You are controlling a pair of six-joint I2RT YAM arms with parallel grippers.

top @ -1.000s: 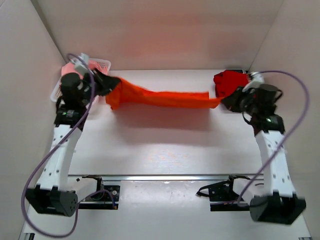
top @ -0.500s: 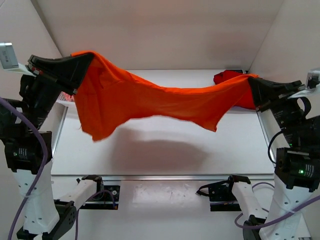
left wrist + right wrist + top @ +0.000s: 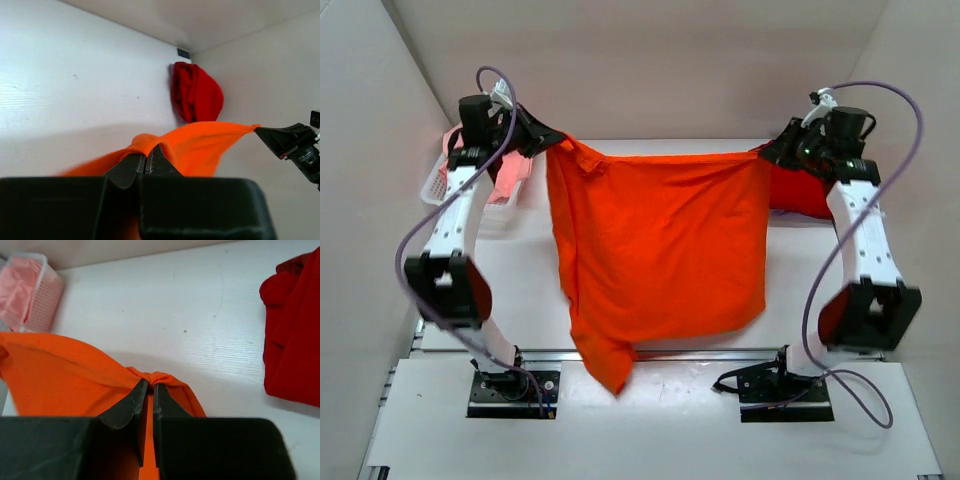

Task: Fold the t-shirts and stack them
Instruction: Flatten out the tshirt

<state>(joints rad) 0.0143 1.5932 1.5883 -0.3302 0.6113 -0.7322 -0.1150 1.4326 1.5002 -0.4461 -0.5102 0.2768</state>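
The bright orange t-shirt (image 3: 660, 250) hangs spread out between both grippers, stretched across the back of the table and drooping toward the front rail. My left gripper (image 3: 558, 139) is shut on its left top corner (image 3: 145, 142). My right gripper (image 3: 767, 150) is shut on its right top corner (image 3: 155, 376). The darker red t-shirt (image 3: 802, 192) lies bunched at the back right, also in the left wrist view (image 3: 196, 93) and the right wrist view (image 3: 295, 325). The pale pink t-shirt (image 3: 510, 172) lies in the basket, also in the right wrist view (image 3: 20, 287).
A white mesh basket (image 3: 436, 183) stands at the back left by the side wall, also in the right wrist view (image 3: 46, 305). White walls close in the back and both sides. A metal rail (image 3: 540, 352) runs along the table's front edge.
Both arms have swung back toward the back of the table. The orange shirt, first pulled into a tight band, now hangs open as a wide sheet between the grippers.
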